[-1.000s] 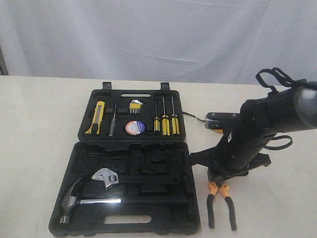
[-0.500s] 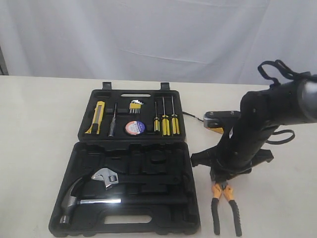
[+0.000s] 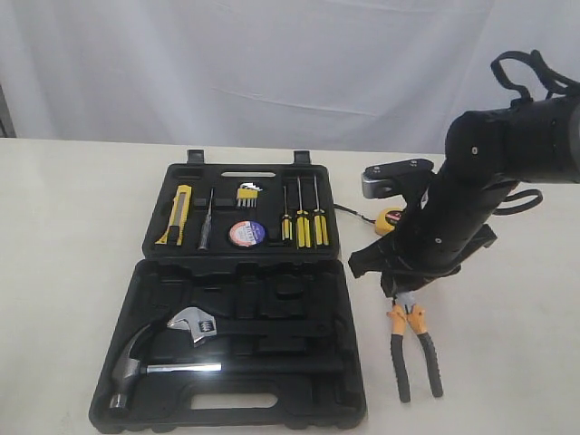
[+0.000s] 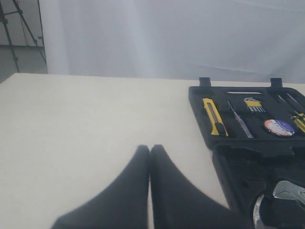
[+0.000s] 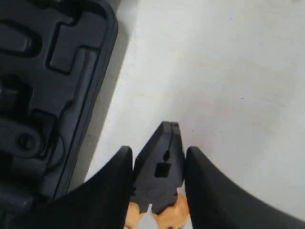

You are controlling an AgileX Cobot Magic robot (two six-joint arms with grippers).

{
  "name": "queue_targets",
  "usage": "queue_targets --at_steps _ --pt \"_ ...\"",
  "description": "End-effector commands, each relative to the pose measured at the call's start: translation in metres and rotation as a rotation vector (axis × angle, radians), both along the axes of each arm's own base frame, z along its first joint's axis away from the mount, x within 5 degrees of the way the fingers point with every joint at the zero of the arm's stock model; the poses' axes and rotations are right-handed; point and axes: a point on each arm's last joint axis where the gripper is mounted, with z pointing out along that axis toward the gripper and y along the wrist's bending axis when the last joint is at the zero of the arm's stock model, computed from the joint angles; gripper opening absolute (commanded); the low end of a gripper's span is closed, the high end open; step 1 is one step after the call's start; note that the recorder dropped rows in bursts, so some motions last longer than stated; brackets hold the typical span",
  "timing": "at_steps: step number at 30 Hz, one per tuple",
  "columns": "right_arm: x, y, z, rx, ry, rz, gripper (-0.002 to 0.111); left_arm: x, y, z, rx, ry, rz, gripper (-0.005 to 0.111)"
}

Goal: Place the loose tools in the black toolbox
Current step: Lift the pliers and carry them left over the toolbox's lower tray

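My right gripper point(image 3: 402, 295) is shut on the dark head of the orange-black-handled pliers point(image 3: 414, 350), whose handles point toward the table's front edge, just right of the black toolbox point(image 3: 346, 272). In the right wrist view the pliers point(image 5: 163, 139) sit wedged between both fingers point(image 5: 117, 172) of the gripper point(image 5: 159, 151). The yellow tape measure point(image 3: 389, 220) lies behind that arm. The utility knife point(image 3: 178, 214) and tape roll point(image 3: 246, 234) rest in the toolbox's far half. My left gripper point(image 4: 149, 149) is shut and empty over bare table, left of the toolbox point(image 4: 228, 157).
A claw hammer point(image 3: 145, 362) and adjustable wrench point(image 3: 198, 323) lie in the near half of the case. Three yellow-handled screwdrivers point(image 3: 303, 222), hex keys point(image 3: 246, 193) and a thin dark driver point(image 3: 206, 222) fill the far half. A white curtain hangs behind the table.
The right arm has risen, carrying the pliers slightly up. The tape measure now shows more behind the arm.
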Motion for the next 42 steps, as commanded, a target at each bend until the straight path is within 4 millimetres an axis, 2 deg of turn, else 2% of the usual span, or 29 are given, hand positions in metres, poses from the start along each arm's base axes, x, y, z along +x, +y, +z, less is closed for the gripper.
queue_targets --at_steps 1,6,15,19,24,33,36,42 --pt "0.0 -0.001 0.005 -0.014 -0.006 0.033 -0.001 0.0 0.0 -0.001 -0.004 -0.001 -0.002 0.0" --pt "0.002 0.001 0.008 -0.008 -0.029 0.086 -0.001 0.0 0.0 -0.001 -0.004 -0.001 -0.002 0.0" --pt "0.014 0.009 0.013 0.033 -0.178 0.222 -0.001 0.0 0.0 -0.001 -0.004 -0.001 -0.002 0.0" --pt "0.021 0.016 0.024 0.03 -0.229 0.28 -0.001 0.0 0.0 -0.001 -0.004 -0.001 -0.002 0.0" --pt "0.034 0.034 0.044 -0.002 -0.308 0.393 -0.001 0.0 0.0 -0.001 -0.004 -0.001 -0.002 0.0" --pt "0.045 0.084 0.076 -0.081 -0.458 0.659 -0.001 0.0 0.0 -0.001 -0.004 -0.001 -0.002 0.0" --pt "0.047 0.094 0.073 -0.105 -0.477 0.71 -0.001 0.0 0.0 -0.001 -0.004 -0.001 -0.002 0.0" --pt "0.048 0.098 0.039 -0.124 -0.331 0.789 -0.001 0.0 0.0 -0.001 -0.004 -0.001 -0.002 0.0"
